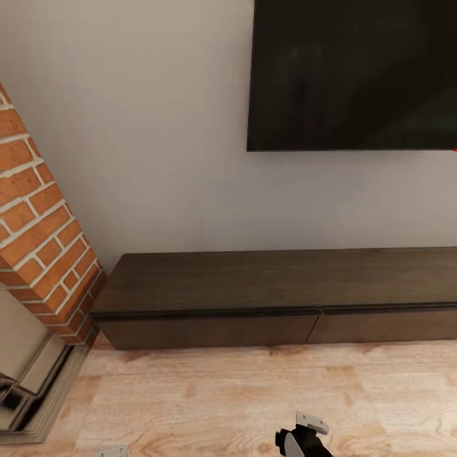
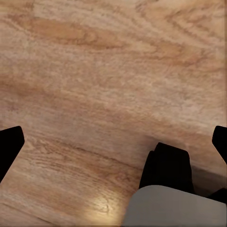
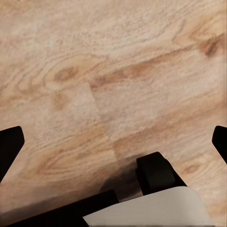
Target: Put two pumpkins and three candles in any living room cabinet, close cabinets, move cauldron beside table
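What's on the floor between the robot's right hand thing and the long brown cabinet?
Nothing. In the head view, bare wooden floor runs from the right end effector up to the closed cabinet.

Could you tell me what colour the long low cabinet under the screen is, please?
Dark brown wood grain; the cabinet shows best in the head view.

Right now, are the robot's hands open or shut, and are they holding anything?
Left gripper: open, holding nothing, wood floor below.
Right gripper: open, holding nothing, above the floor too.
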